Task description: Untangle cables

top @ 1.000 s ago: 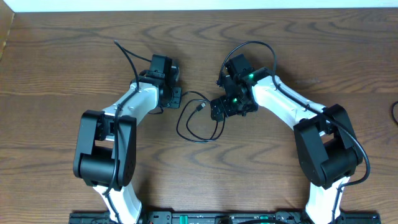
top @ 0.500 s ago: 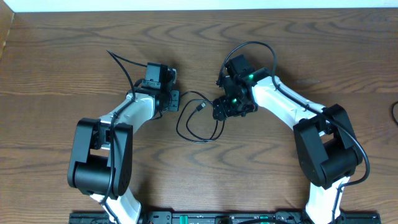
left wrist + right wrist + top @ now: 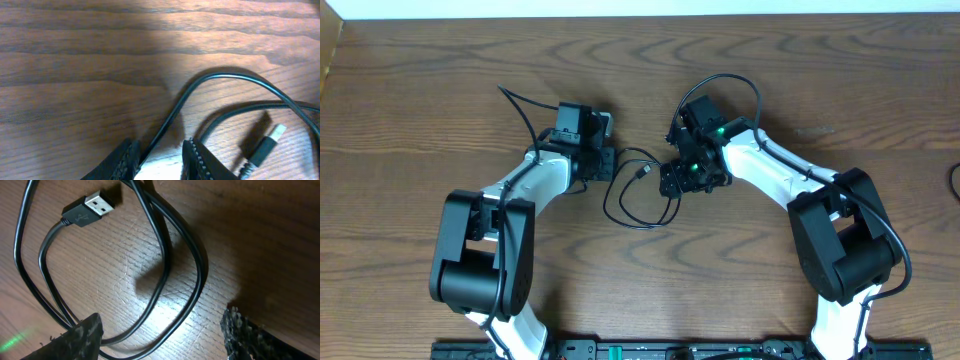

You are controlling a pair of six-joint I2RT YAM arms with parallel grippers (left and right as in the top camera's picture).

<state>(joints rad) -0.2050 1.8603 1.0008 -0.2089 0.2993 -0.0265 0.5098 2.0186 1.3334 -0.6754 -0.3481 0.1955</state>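
Black USB cable [image 3: 220, 75] lies on wooden table [image 3: 440, 80] between both grippers, loosely looped, strands crossing. USB plug [image 3: 92, 207] free inside loop. Left gripper [image 3: 159, 157]: fingers parted, straddling one strand, not pinching. Right gripper [image 3: 160, 330]: fingers spread wide over loop, grasping nothing. No white cord visible. Judgement: untangling barely begun; gripping and drawing loop out remain.

Black cable [image 3: 225, 76] partly under left hand [image 3: 160, 146]

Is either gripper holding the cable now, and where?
Nothing is gripped. The black cable runs between the fingers of the open left gripper; the right gripper hangs open over its loops.
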